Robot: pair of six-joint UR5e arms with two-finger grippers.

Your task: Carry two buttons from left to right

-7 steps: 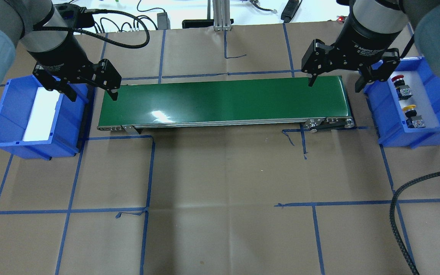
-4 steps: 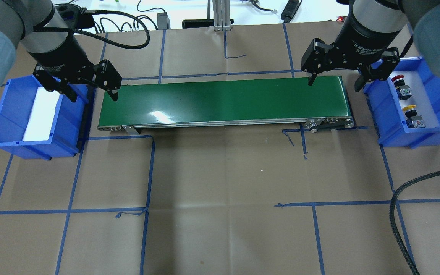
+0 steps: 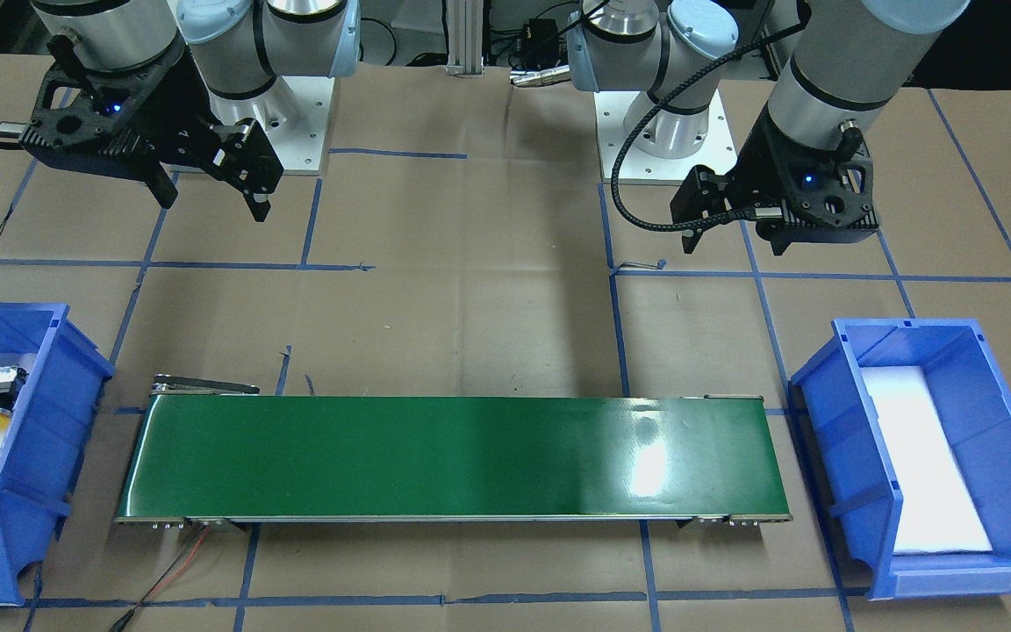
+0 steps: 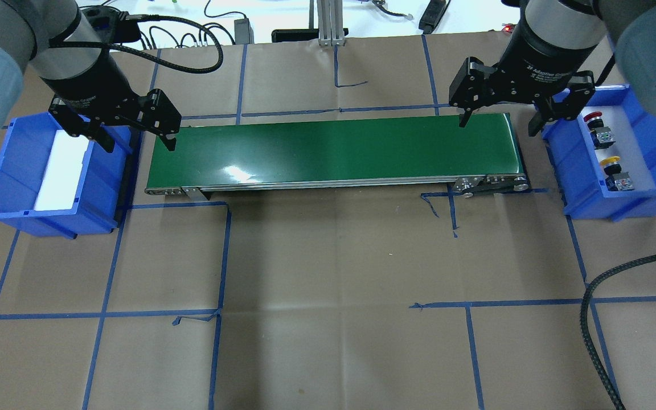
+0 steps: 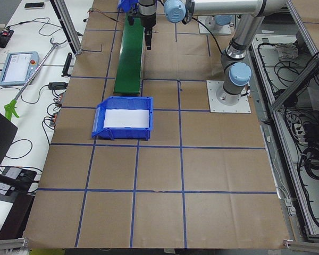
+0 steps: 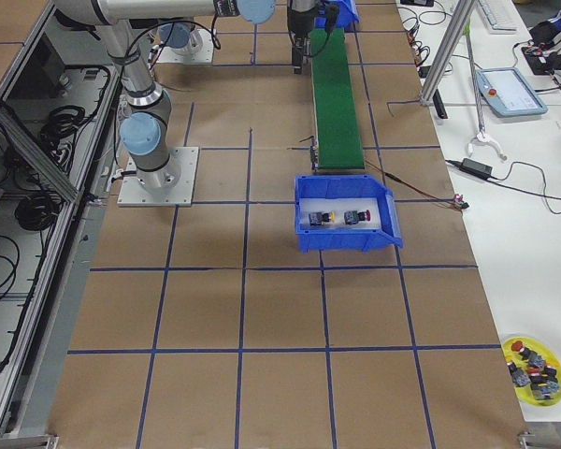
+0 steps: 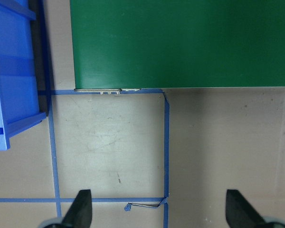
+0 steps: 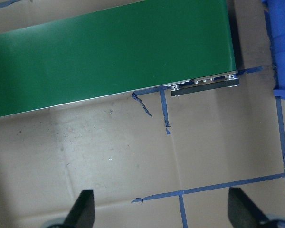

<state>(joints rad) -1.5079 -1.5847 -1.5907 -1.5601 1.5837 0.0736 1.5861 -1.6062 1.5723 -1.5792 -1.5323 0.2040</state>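
Brown paper crossed with blue tape lines [image 4: 224, 256] covered the table [image 4: 333, 256], and on it the task looked finished. The red button [image 4: 597, 126] and the yellow button [image 4: 617, 173] both lay in the right blue bin [image 4: 618, 206], apparently on their sides on its white liner [image 4: 630, 142], the red one farther from the robot and the yellow one nearer, close together but apart. The right gripper [image 4: 498, 126] hovered high above the paper on the robot's side of the green conveyor belt [image 4: 333, 151], near its right end, its jaws spread wide and holding nothing. The belt carried no button along its length. At its other end the left gripper [image 4: 139, 146] hung above the paper on the robot's side of the belt, jaws likewise wide apart and bare, as the left wrist view confirmed with only paper and tape between the fingertips [image 7: 80, 211]. The left blue bin showed a white liner and no button. Little risk was left, yet some could be judged: the right gripper stood well above the right bin's rim, but a low sideways retreat might clip the wall, shove the bin and set the round-capped buttons rolling on the smooth liner. A careless descent could also strike the belt frame. Staying high through any swing looked the safer course.
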